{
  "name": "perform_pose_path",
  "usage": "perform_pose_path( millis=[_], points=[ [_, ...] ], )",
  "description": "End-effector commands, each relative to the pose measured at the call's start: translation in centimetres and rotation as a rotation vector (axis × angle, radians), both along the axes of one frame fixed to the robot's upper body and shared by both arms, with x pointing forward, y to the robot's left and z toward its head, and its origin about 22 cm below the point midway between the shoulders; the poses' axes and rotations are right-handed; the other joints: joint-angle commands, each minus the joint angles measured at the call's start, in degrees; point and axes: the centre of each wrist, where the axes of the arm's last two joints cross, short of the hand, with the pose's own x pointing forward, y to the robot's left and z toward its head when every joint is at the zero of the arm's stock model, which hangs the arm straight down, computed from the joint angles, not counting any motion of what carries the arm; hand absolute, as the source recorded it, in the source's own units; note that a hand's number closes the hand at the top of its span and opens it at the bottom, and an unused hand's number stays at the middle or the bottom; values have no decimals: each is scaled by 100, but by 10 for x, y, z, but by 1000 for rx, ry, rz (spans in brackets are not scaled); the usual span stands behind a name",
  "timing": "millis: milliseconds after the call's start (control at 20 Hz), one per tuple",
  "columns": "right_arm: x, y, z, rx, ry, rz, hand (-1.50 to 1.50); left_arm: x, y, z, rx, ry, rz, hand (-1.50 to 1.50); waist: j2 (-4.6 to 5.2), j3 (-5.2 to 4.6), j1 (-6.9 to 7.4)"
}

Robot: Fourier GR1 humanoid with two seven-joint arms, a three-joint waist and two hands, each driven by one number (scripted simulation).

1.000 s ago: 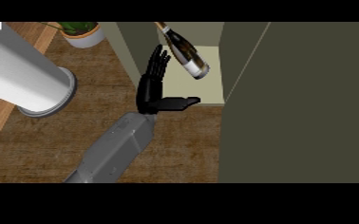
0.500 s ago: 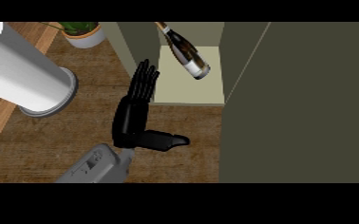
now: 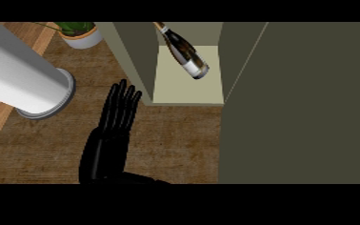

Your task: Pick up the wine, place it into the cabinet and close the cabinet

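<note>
**Wine inside cabinet, door open, hand apart from it**

Wine (image 3: 184,52): dark glass bottle w/ slim neck pointing to the view's top, pale label band near its base. It sits tilted inside the cabinet (image 3: 134,57), over the light shelf floor (image 3: 175,88), base end toward the shelf's front-right. Touching no hand.

Edges/room: cabinet's left wall runs down from the top edge; shelf front lip ends at the wooden surface (image 3: 175,143). Cabinet door (image 3: 295,105), dark olive, stands open & fills the whole right side, its edge meeting the shelf's right side. Open wood lies btw the shelf lip and the view's lower edge.

One black hand (image 3: 105,143) shows at lower left-centre; which arm can't be told. Fingers (image 3: 121,102) straight, close together, pointing up toward the cabinet's left wall, holding nothing; tips just short of the shelf's front corner. Thumb sticks out to the right along the lower edge.

Left side: large white cylinder (image 3: 32,83) standing upright on the surface; potted plant (image 3: 81,33) at top, beside the cabinet wall.
</note>
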Motion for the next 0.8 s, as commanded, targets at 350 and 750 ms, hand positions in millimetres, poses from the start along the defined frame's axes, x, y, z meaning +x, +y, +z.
perform_pose_path(
  millis=[350,750],
  points=[
    [-29,5,15,-219,52,322,150,-49,55,16,40,-7,143,-150,-3,-6,-8],
    [-51,46,4,-102,138,463,150,-75,108,26,18,-22,205,-150,-10,-11,5]
  ],
)
